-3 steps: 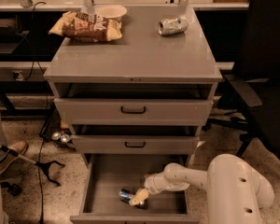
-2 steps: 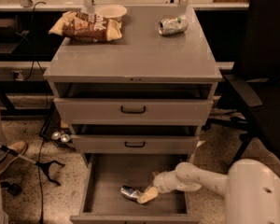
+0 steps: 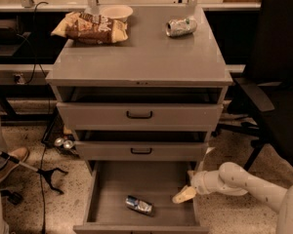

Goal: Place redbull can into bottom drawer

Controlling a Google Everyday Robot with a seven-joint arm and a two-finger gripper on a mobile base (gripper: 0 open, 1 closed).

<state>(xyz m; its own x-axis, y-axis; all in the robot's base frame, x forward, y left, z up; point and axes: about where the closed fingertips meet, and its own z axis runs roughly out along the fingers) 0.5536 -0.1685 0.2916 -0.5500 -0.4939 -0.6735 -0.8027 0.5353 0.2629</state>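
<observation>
silver redbull can (image 3: pixel 139 204) lies flat in the bottom drawer (image 3: pixel 117 184), one end toward the nearby gripper (image 3: pixel 184 195); open or closed, cannot tell.

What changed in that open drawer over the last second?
The gripper moved away from the redbull can and drew back to the right side of the bottom drawer. The can lies where it was; the snack bag and silver can on top stayed put.

Cropped arm (image 3: pixel 256 185); gripper (image 3: pixel 184 195) in bottom drawer (image 3: pixel 136 182)
</observation>
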